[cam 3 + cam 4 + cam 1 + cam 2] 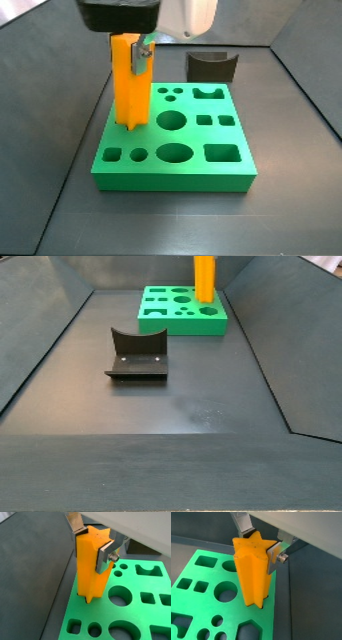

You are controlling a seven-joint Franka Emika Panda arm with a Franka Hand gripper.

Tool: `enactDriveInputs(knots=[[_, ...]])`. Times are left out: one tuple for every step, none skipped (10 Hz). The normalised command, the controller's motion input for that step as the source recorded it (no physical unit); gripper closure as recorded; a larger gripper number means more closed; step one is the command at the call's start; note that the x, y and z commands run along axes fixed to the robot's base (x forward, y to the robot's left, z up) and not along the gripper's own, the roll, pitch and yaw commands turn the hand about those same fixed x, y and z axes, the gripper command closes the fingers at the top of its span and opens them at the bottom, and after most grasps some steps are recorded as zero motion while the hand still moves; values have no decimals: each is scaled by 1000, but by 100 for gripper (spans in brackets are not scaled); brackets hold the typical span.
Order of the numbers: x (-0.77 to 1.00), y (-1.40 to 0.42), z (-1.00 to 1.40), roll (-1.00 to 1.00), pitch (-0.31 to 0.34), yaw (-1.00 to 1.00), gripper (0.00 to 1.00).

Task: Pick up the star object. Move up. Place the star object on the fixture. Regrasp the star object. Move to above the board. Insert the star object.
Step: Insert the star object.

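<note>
Gripper [93,543] hangs vertical over the green board [174,155], jaws pinching the top of the orange star object [130,80]; star upright (long prism), lower end at the board's edge slot; seating depth unclear. Fixture [136,354] stands apart on the counter [174,406].

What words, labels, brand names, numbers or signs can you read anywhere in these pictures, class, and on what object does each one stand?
None: no text can be read in any view.
The orange star object, held upright in the gripper over the green board, is plain.
The board carries only shaped cut-outs, no markings.
The dark fixture and the grey floor show no label.
</note>
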Motion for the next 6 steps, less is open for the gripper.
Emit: enactDriveInputs(knots=[[37,0,-380,0,-154,-326,100],[0,0,-417,26,-351,-280,100],[0,0,-386,60,-356,-246,100],[0,9,-477,60,-323,-226,100],[0,71,-726,-90,-217,-151,100],[-17,240,-774,-214,0,0,100]])
